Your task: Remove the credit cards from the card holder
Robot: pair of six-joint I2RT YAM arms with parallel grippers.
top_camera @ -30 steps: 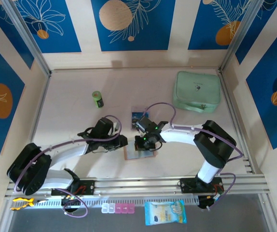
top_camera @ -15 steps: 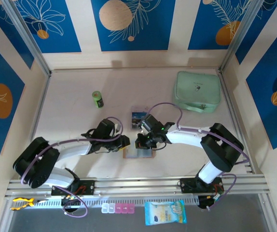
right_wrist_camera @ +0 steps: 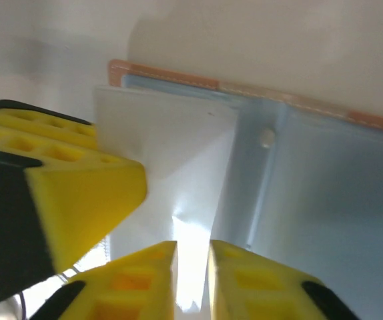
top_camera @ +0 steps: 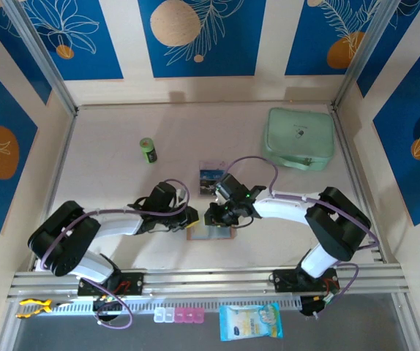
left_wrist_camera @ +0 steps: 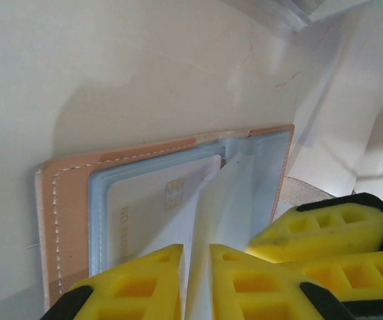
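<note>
The tan card holder (top_camera: 208,233) lies open on the table between my two grippers. In the left wrist view its grey-blue clear pockets (left_wrist_camera: 258,167) face up. A white credit card (left_wrist_camera: 151,207) with a chip sits in the left pocket. My left gripper (left_wrist_camera: 196,250) is slightly open around a thin pocket leaf standing between its fingers, at the holder's left edge (top_camera: 190,218). My right gripper (right_wrist_camera: 193,245) stands slightly open around a raised white leaf (right_wrist_camera: 178,153), above the holder's top edge (top_camera: 211,217). Another credit card (top_camera: 209,178), printed blue, lies on the table behind the holder.
A mint-green case (top_camera: 300,139) rests at the back right and a small green bottle (top_camera: 148,150) at the back left. Below the front rail lie a blue packet (top_camera: 249,322) and a pill box (top_camera: 179,316). Walls enclose the table on three sides.
My left arm has reached further right to the holder and its jaws have narrowed. My right gripper has stayed over the holder and its jaws have parted a little.
</note>
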